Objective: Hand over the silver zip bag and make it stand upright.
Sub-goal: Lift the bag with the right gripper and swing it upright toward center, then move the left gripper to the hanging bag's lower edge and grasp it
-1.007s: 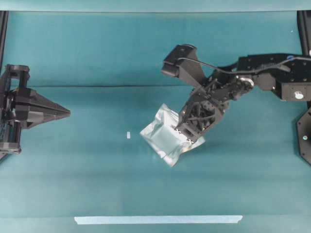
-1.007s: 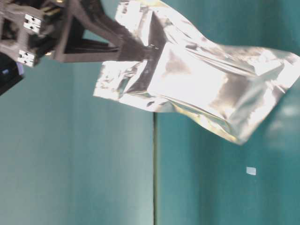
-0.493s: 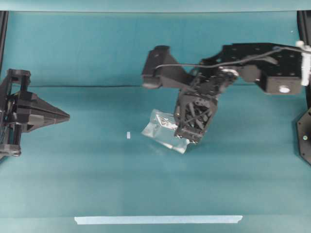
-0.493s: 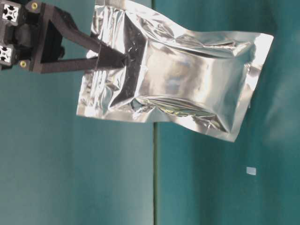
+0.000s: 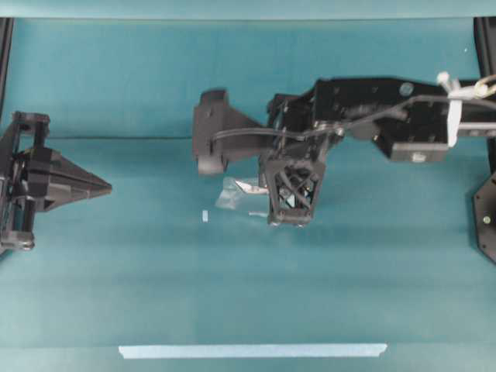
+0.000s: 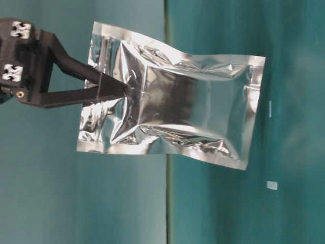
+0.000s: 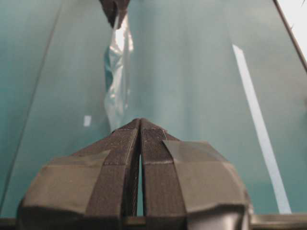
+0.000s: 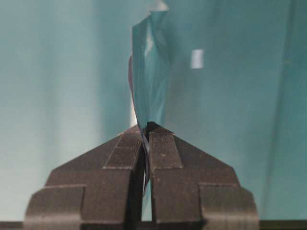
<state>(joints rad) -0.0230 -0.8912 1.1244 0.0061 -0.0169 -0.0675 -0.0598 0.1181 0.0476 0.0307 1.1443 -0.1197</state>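
Item: one silver zip bag [image 6: 172,117], crinkled foil with flat sealed edges, hanging in the air over the middle of the teal table [image 5: 232,294] and touching nothing but the black fingers pinching it. Holder: the right gripper [image 8: 146,132], which is clamping one sealed end of the pouch between closed pads; the table-level view shows the fingertips biting in just inside the seam, with the rest of the bag projecting away from them, free and unsupported. Reason for the hold, as a judgement: gripping by an end is leaving the far end exposed, so a second gripper has an edge to take, and the pouch is being presented edge-on toward the left arm, as the thin vertical sliver in the left wrist view suggests. Second holder: the left gripper [image 7: 139,139], which is waiting at the left edge of the table, well apart from the bag, fingers pressed together with nothing between them; it would need to open before receiving anything. Count: one bag, two grippers, one long pale tape strip [image 5: 252,350] lying along the near edge of the table, and one small white scrap [image 5: 204,216] lying on the cloth near the bag's shadowed side. Handover not yet done; standing upright not yet begun.
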